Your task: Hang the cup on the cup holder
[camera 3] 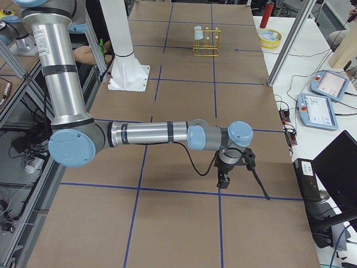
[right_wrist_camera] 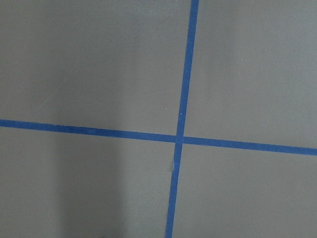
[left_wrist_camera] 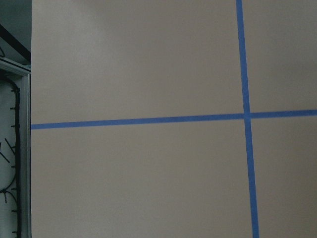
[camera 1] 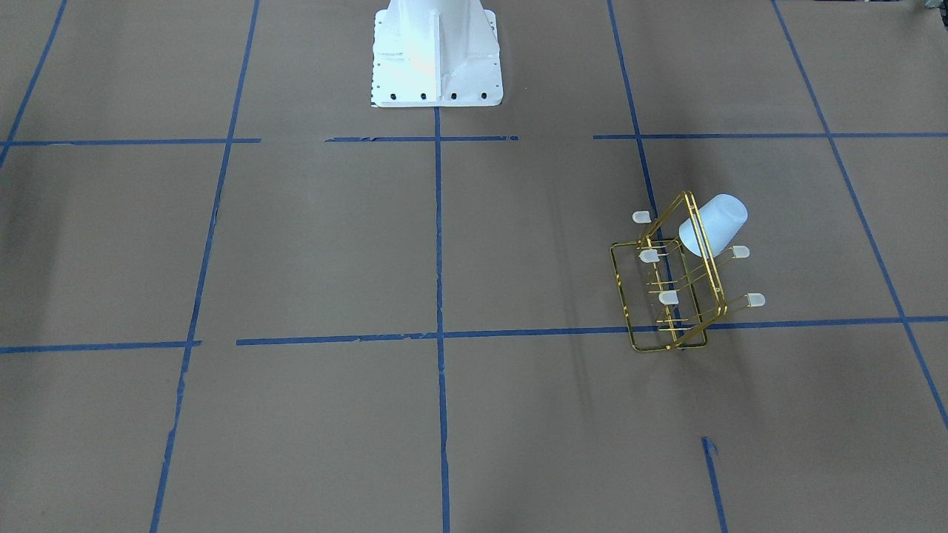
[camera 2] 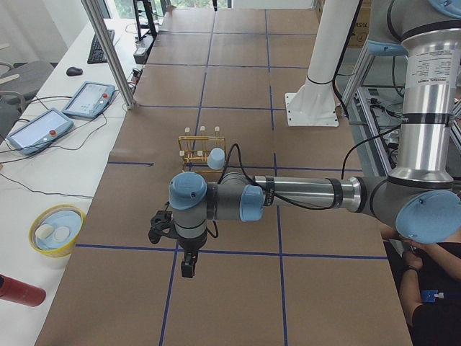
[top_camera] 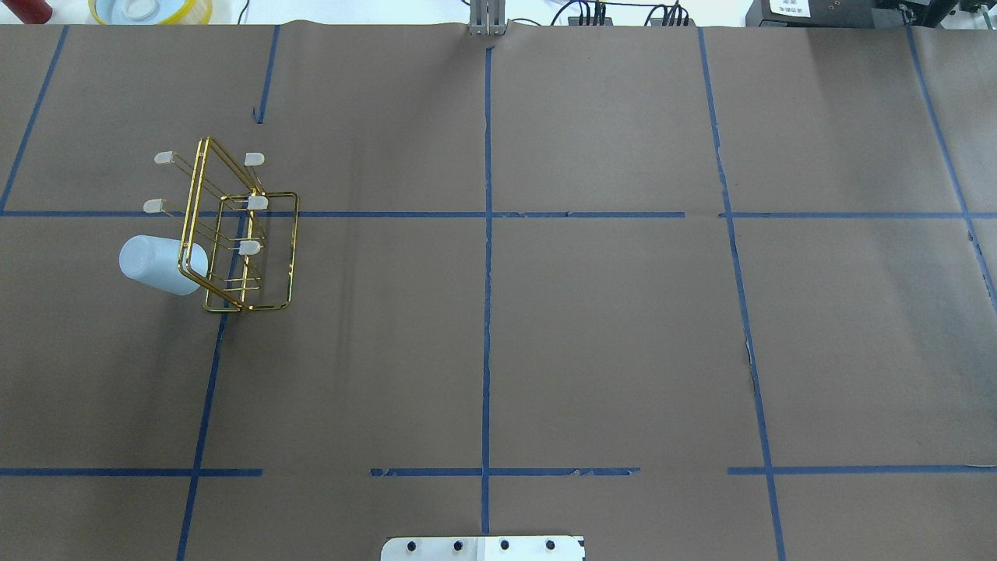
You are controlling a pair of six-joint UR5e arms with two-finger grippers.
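cup (top_camera: pixel 160 266) hung on cup holder (top_camera: pixel 236 234), well apart from jaws, jaw state unclear

Cup (camera 1: pixel 715 222) is showing plain pale bluish-white. Cup holder (camera 1: pixel 678 277) is showing gold wire, with its prong caps translucent white. Table paper (camera 1: pixel 333 244) is reading flat brown, and blue tape lines (camera 1: pixel 438 244) are gridding it. Robot base (camera 1: pixel 437 59) is showing glossy white. Left arm (camera 2: pixel 302 193) is showing silver tubes and light-blue joint caps.
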